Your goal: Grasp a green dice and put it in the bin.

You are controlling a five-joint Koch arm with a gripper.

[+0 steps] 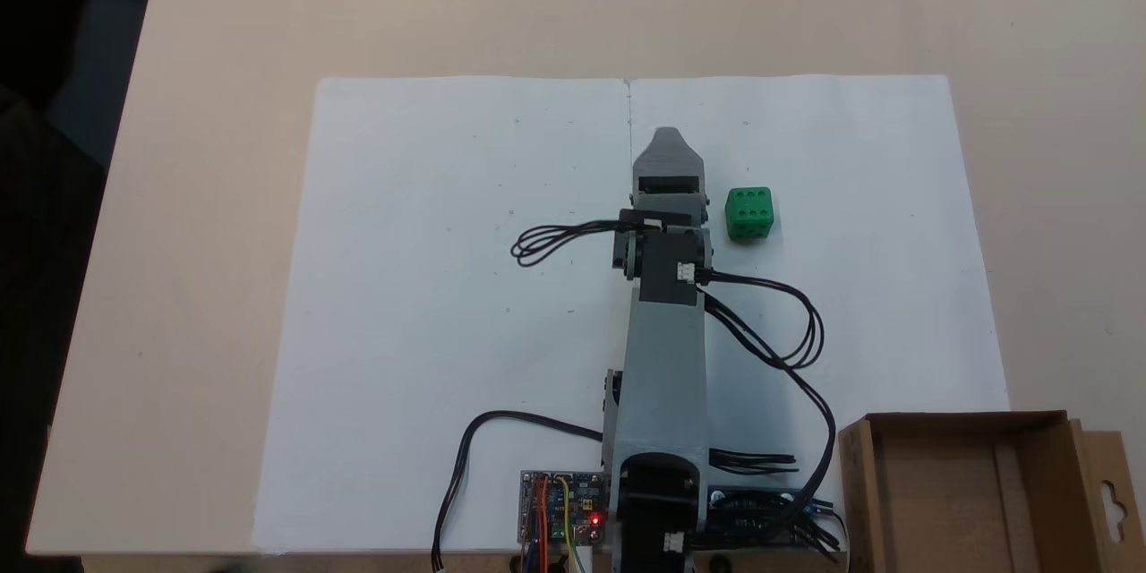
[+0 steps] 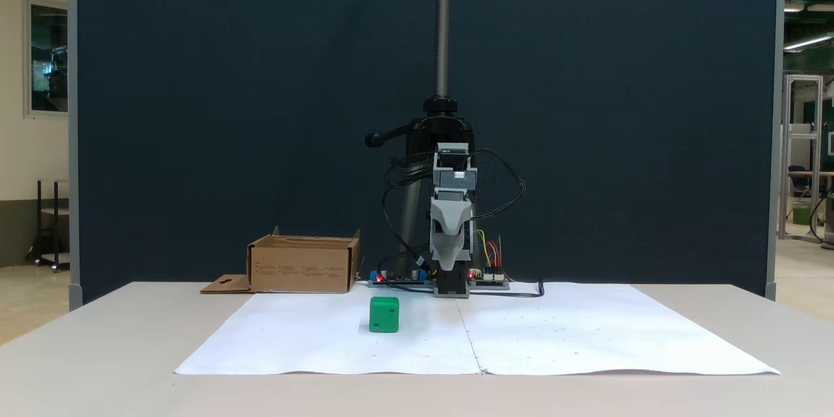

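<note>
The green dice (image 1: 749,213) (image 2: 384,314) rests on the white paper, its six-pip face up in the view from above. My gripper (image 1: 668,141) (image 2: 448,264) is held above the paper, its grey jaws part open with nothing in them. From above, the dice lies just right of the wrist, apart from it. The brown cardboard bin (image 1: 931,501) (image 2: 303,265) stands beside the arm's base, at the bottom right from above and at the left in the front view. Its flap (image 1: 1110,492) with the hang-hole lies flat outward.
White paper sheets (image 1: 448,286) cover the middle of the beige table (image 1: 206,197). Black cables (image 1: 788,322) loop out on both sides of the arm. Circuit boards (image 1: 560,506) sit at the base. A dark stand pole (image 2: 443,26) rises behind the arm.
</note>
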